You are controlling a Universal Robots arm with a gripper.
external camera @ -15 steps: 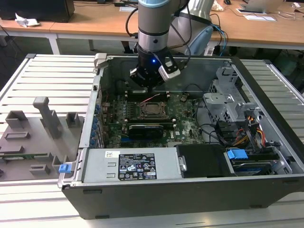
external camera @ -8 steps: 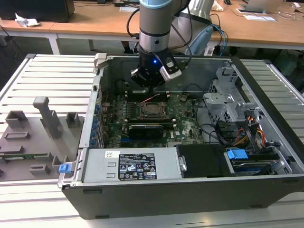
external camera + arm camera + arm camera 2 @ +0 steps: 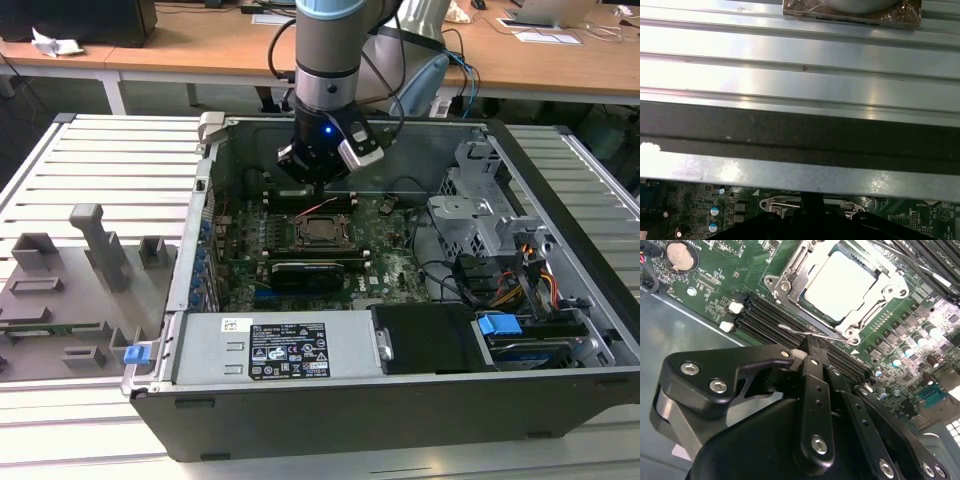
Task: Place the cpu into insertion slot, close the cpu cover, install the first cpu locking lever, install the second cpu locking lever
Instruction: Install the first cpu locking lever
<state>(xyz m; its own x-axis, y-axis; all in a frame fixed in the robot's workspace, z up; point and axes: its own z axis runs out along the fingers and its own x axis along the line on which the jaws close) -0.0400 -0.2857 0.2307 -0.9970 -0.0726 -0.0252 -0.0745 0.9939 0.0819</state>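
Observation:
The cpu [image 3: 840,282], silvery on top, lies in the insertion slot [image 3: 322,232] on the green motherboard [image 3: 390,260]. The cpu cover [image 3: 787,277] lies flat over it as a metal frame around its top. A thin wire locking lever [image 3: 805,332] runs along the socket's side nearest my gripper. My gripper [image 3: 811,346] is shut, its black fingertips right at this lever with nothing visibly between them. In the exterior view the gripper [image 3: 318,180] hangs inside the open computer case, just above the far side of the socket. The first wrist view catches the socket's edge [image 3: 790,205].
Long black memory slots [image 3: 765,315] lie between the gripper and the socket. A black card [image 3: 310,272], the power supply [image 3: 270,350], a metal drive cage [image 3: 480,215] and cables [image 3: 530,285] crowd the case. A grey fixture plate [image 3: 70,290] lies on the exterior view's left.

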